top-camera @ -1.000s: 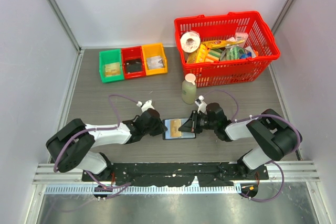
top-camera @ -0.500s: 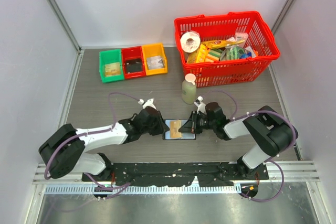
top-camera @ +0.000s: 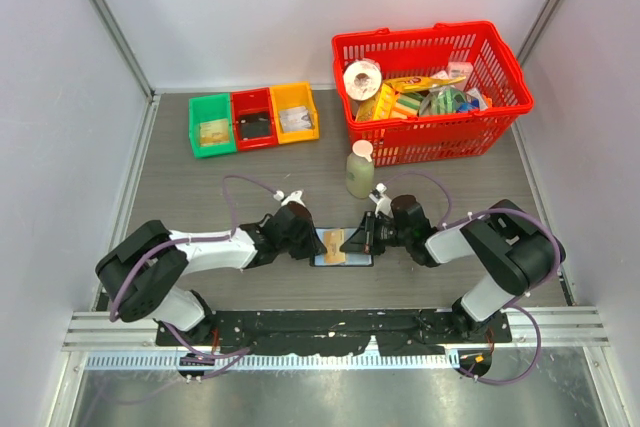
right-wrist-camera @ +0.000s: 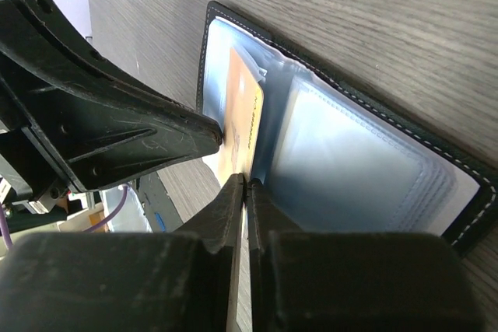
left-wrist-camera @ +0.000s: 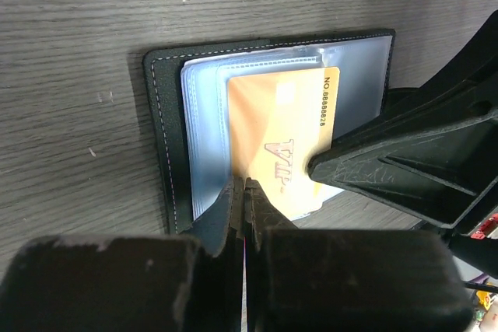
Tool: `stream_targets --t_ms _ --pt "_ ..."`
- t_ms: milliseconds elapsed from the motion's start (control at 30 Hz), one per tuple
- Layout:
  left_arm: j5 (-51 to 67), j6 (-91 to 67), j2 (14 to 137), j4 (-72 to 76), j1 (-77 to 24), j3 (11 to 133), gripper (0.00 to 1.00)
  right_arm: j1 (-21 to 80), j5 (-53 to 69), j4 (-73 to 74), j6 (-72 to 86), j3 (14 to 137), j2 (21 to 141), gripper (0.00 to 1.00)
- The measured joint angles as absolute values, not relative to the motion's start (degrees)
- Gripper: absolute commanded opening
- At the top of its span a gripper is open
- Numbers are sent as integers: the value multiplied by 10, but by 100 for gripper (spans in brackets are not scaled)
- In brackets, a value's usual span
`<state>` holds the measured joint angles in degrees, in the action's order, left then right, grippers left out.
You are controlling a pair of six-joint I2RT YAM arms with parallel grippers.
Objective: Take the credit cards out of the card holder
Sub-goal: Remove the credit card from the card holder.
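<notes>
The black card holder [top-camera: 343, 246] lies open on the table between my two grippers, its pale blue-grey sleeves up [left-wrist-camera: 204, 126] [right-wrist-camera: 366, 161]. An orange credit card [left-wrist-camera: 282, 134] marked VIP sticks partway out of a clear sleeve; it also shows in the top view [top-camera: 331, 243] and in the right wrist view [right-wrist-camera: 243, 126]. My left gripper [left-wrist-camera: 245, 186] [top-camera: 311, 241] is shut, its tips pinching the card's near edge. My right gripper [right-wrist-camera: 247, 182] [top-camera: 352, 240] is shut, its tips at the card's opposite edge where it meets the sleeve page; it seems to pinch that edge.
A pale green bottle [top-camera: 360, 170] stands just behind the card holder. A red basket [top-camera: 495, 112] full of groceries is at the back right. Green [top-camera: 199, 132], red [top-camera: 251, 136] and orange [top-camera: 294, 96] trays sit at the back left.
My left arm has shifted its elbow and its gripper has edged right onto the card. The right gripper and card holder have stayed put.
</notes>
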<state>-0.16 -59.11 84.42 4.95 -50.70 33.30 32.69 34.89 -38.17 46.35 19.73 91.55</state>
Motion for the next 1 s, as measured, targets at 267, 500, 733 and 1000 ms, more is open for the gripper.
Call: stream_targets --t_ms 267,500,733,1000 --pt "-6 -610 843 72 -507 318 0 325 349 -405 474 186 916 12" --pt "-9 -626 841 92 -507 306 0 321 356 -462 503 171 937 22" --pt "-10 -628 841 93 -507 305 0 320 367 -507 529 161 946 25" --pt "-10 -631 841 101 -507 301 0 309 370 -518 535 152 946 13"
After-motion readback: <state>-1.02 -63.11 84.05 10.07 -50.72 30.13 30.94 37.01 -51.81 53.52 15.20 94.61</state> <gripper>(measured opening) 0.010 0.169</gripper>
